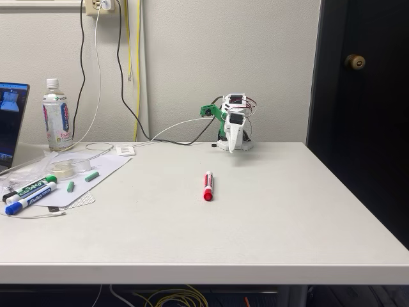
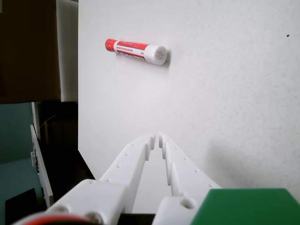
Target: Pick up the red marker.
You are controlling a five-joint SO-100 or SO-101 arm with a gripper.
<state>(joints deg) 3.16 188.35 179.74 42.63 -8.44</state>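
The red marker (image 1: 208, 186) lies flat near the middle of the white table (image 1: 268, 217), red cap toward the front edge in the fixed view. The arm sits folded at the back of the table, and its white gripper (image 1: 233, 146) points down there, well behind the marker. In the wrist view the red marker (image 2: 136, 50) lies across the upper left, far ahead of the gripper (image 2: 157, 138). The two white fingers (image 2: 133, 159) are drawn together at their tips with nothing between them.
At the table's left lie a green-capped marker (image 1: 32, 186), a blue-capped marker (image 1: 27, 201), small green pieces (image 1: 91, 176) on a paper sheet, a bottle (image 1: 56, 118) and a laptop (image 1: 11, 121). Cables run along the back wall. A dark door (image 1: 361, 96) stands at the right.
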